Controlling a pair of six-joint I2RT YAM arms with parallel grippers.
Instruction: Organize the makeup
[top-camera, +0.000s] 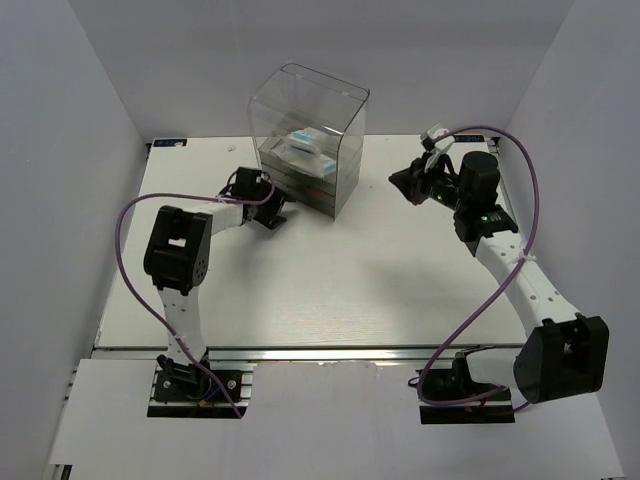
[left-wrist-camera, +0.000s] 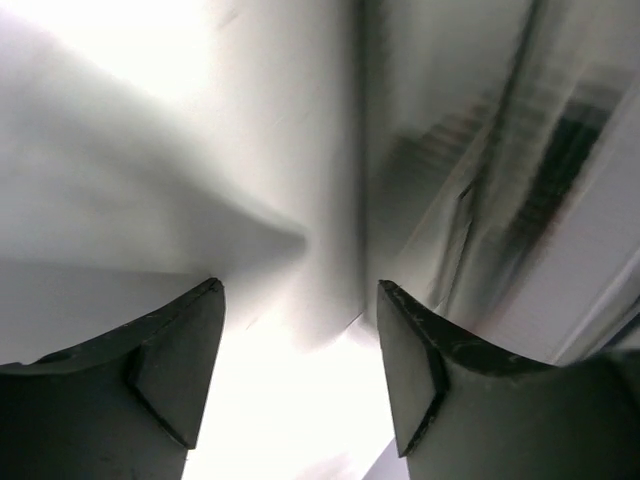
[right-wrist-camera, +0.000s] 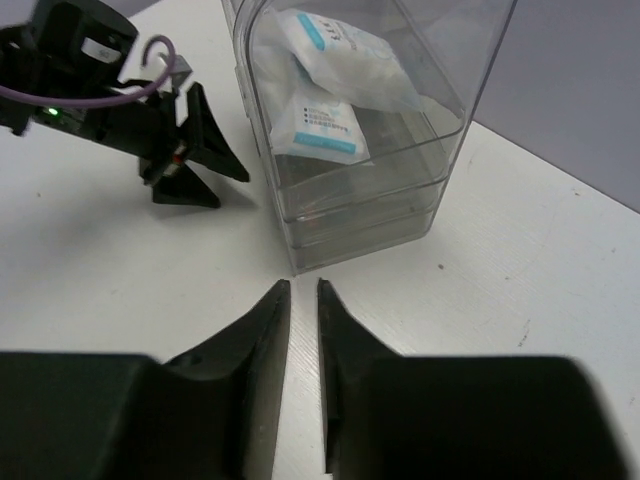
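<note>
Right wrist view, nearest first: my right claw (right-wrist-camera: 303, 286) sits high over the table (right-wrist-camera: 520, 300). Its fingers are drawn almost together, leaving only a slit with nothing in it. Bare white tabletop runs ahead of the tips to the corner of the clear drawer box (right-wrist-camera: 400, 190), which stands near me but apart. Two white, blue-printed packets (right-wrist-camera: 335, 60) lie stacked in its top compartment, the upper one tilted. The frame cuts off the top of the box. Below the packets are shallow drawers with something dark inside. It may be more of the makeup, but the plastic hides it.

My left claw (left-wrist-camera: 300, 290) is spread wide and holds nothing. Its own camera gives only blur: pale surfaces and a dark upright streak close ahead.

From above, the left claw lies just beside the box's lower left side; whether it touches I cannot tell. The near half of the table lies open between my two arms. Grey walls (top-camera: 60, 150) close in both sides, and the box stands at the far middle.
</note>
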